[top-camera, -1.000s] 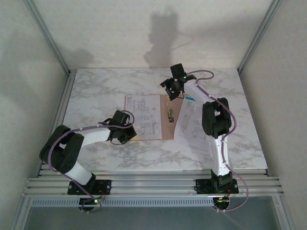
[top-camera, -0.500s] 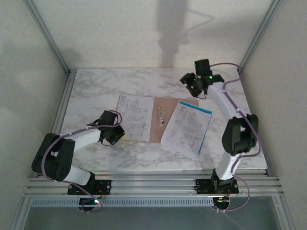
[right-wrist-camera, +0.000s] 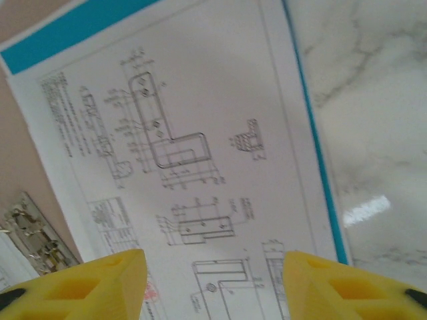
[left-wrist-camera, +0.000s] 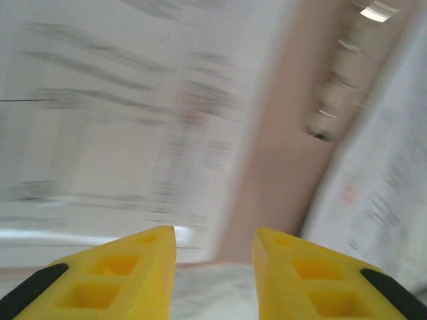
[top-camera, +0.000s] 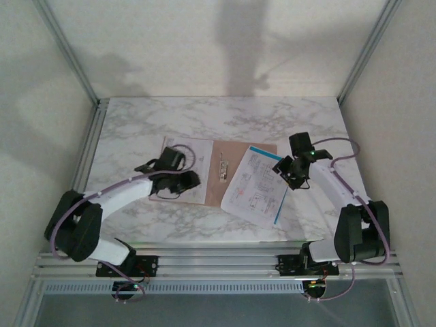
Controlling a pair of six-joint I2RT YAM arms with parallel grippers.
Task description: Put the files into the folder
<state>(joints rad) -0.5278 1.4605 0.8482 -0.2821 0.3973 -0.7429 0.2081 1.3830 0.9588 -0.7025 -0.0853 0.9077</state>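
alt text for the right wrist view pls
A white sheet of line drawings, edged in blue, lies flat with the tan folder at left and the marble table at right. The right gripper hovers open above it, yellow fingers apart, holding nothing. A metal clip sits at lower left.

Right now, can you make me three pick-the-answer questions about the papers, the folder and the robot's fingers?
1. Where does the white paper sheet with the bright blue strip lie?
A) partly on the pinkish-tan card folder, partly on the marble table
B) against the back wall
C) on the left arm

2. How many printed paper sheets are there?
A) one
B) two
C) five

3. How are the yellow fingers of the right gripper?
A) shut on the sheet
B) open and empty
C) holding a pen

Answers:
1 A, its near corner hangs past the folder's edge.
2 B, a printed white sheet lies on the other leaf.
3 B, a wide gap shows between them.
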